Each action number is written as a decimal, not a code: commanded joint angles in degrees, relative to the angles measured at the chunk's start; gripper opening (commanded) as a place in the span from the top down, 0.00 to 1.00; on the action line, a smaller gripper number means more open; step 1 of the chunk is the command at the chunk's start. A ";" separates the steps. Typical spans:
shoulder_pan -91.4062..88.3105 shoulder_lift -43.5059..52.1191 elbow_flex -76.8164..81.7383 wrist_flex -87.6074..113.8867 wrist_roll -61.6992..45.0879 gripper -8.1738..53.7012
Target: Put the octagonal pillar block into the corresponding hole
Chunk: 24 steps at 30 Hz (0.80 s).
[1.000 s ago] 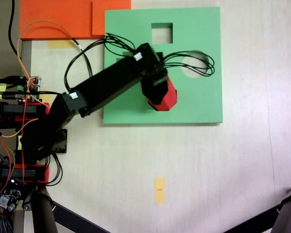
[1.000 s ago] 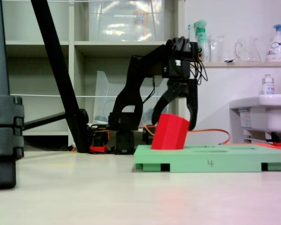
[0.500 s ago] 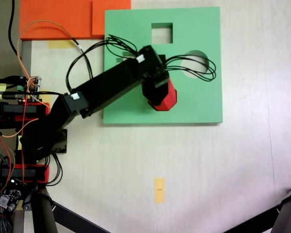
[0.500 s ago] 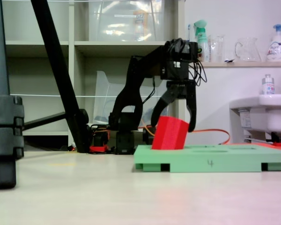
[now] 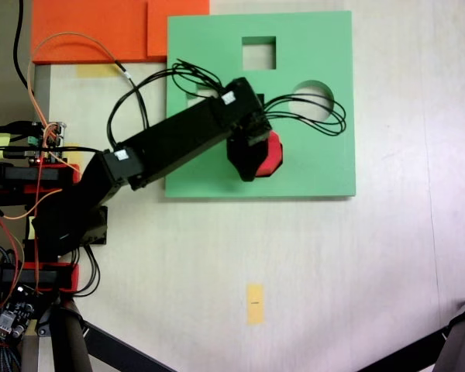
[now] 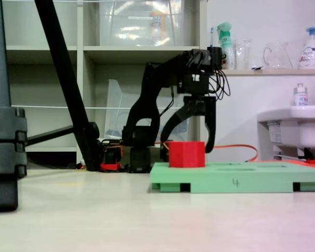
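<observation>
The jaws are standing apart, straddling the octagonal pillar block (image 6: 187,154) without pinching it: in a fixed view from the side, 1 finger is curving down on each side of the block with a gap showing between finger and foam, so the gripper (image 6: 188,148) is reading as released. The block is sitting upright and level in the green foam board (image 6: 236,182), its lower part sunk below the board's top face and its upper part standing proud. From above, the red top face (image 5: 270,153) is showing just past the black wrist, in the lower middle of the board (image 5: 325,167), which suggests it is seated in the corresponding hole, though the arm is covering the cutout's edge. The round cutout (image 5: 314,94) and the square cutout (image 5: 259,53) are lying bare farther up the board. The insertion step looks done or nearly so; the next move is calling for a straight lift of the arm clear of the block without nudging it, leaving the board resting on the tabletop (image 5: 294,271).
</observation>
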<state>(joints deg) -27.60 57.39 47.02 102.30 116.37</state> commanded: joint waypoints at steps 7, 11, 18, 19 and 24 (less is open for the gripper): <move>1.23 28.65 0.70 3.34 -25.66 0.03; 3.96 35.77 0.70 0.79 -48.52 0.03; 10.28 50.98 30.94 -32.78 -83.32 0.16; 12.04 53.17 38.23 -42.71 -85.08 0.17; 21.97 60.47 62.05 -68.73 -108.54 0.22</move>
<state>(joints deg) -5.80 114.61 109.51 43.59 14.06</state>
